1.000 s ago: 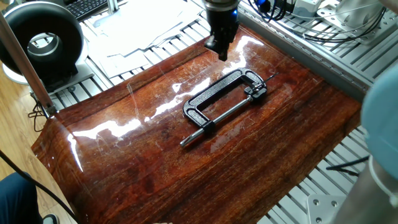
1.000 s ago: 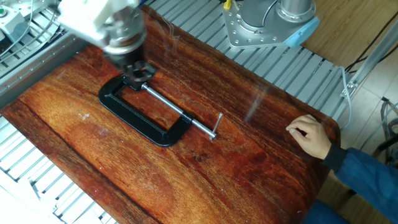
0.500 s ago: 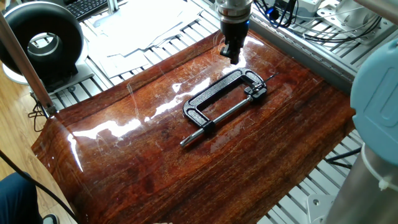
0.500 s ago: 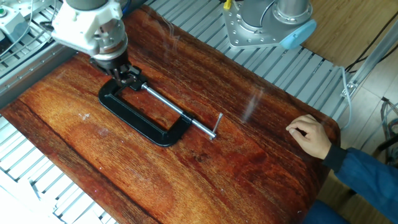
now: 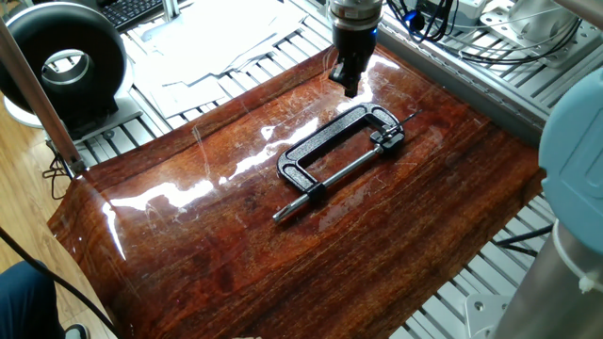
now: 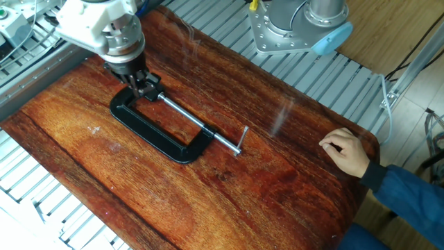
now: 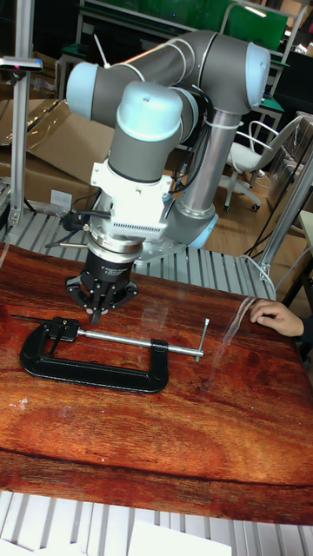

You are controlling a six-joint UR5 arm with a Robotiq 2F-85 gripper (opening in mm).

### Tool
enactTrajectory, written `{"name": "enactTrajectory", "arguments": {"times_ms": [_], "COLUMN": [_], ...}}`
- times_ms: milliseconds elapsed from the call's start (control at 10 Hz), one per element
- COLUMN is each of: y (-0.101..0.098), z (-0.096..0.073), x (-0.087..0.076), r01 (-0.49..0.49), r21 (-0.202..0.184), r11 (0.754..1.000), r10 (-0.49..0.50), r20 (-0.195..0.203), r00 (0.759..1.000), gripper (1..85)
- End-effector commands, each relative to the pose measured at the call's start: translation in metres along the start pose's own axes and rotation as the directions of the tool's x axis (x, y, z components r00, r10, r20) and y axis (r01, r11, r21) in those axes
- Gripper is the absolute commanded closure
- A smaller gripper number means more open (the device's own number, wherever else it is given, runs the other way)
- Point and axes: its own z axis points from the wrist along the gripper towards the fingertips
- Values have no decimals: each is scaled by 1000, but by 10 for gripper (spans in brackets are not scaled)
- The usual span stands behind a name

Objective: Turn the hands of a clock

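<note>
Tall fixed view shows my gripper (image 7: 98,314) hanging above the table (image 7: 174,434), behind the jaw end of the clamp (image 7: 96,354); its fingers look nearly together, but I cannot tell for sure. I cannot make out a clock in any view. Someone's hand (image 6: 347,154) rests on the table edge, well apart.

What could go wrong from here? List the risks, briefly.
1. The gripper hangs just beside the jaw end of the C-clamp; coming down off-centre, it could strike the frame or screw.
2. The C-clamp lies loose on the glossy table, so a push might slide it.
3. A person's hand rests on the table's edge, perhaps within the arm's sweep.
</note>
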Motion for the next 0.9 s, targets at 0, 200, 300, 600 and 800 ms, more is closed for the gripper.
{"name": "enactTrajectory", "arguments": {"times_ms": [0, 200, 300, 600, 800], "y": [10, -4, -22, -70, -81], "z": [-3, -3, 6, 52, 60], "x": [-13, -13, -15, -11, 8], "r01": [22, 100, 133, 266, 434], "r21": [-39, 19, 10, 36, 34], "r11": [999, 995, 991, 963, 900], "r10": [-20, -100, -134, -268, -434], "r20": [54, 52, 40, 31, -17], "r00": [998, 994, 990, 963, 901], "gripper": [847, 847, 847, 847, 847]}}
